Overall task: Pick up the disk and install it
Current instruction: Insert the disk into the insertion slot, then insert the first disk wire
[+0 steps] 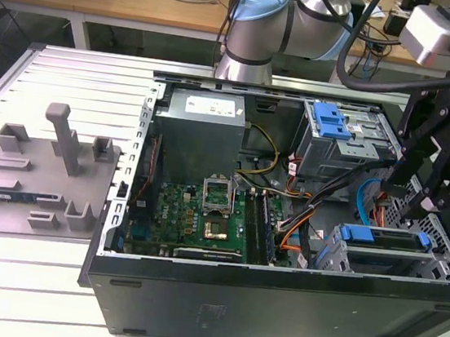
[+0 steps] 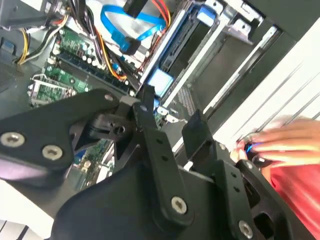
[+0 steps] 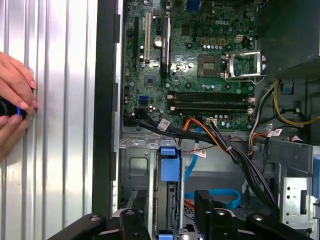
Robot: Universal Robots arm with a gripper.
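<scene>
Blue plastic frames the disk, which stands on edge in the drive cage at the corner of the open computer case, on the exterior view's right. Nothing grips it. The tool hangs just above that cage, wide and empty. In the first wrist view its two black fingers stand apart over the carrier's blue end, with a bare gap between them. Blue and orange cables run just beside the cage, between it and the motherboard. A blue latch sits on the upper cage, well apart from the tool. The case rests on a slatted metal tabletop, where a grey fixture lies on the exterior view's left. In the first wrist view a person's hand rests on the tabletop beside the case, holding a small dark device with a blue light.

As things lie, I judge the work to be at the installing end. The disk is in its bay and out of the grip, though I cannot tell whether it is pushed fully home or latched. If it needs seating, that move would call for straight, even pressure on the carrier along the cage rails. There should be no tilt that could jam it, and the fingers should keep clear of the neighbouring cables.
</scene>
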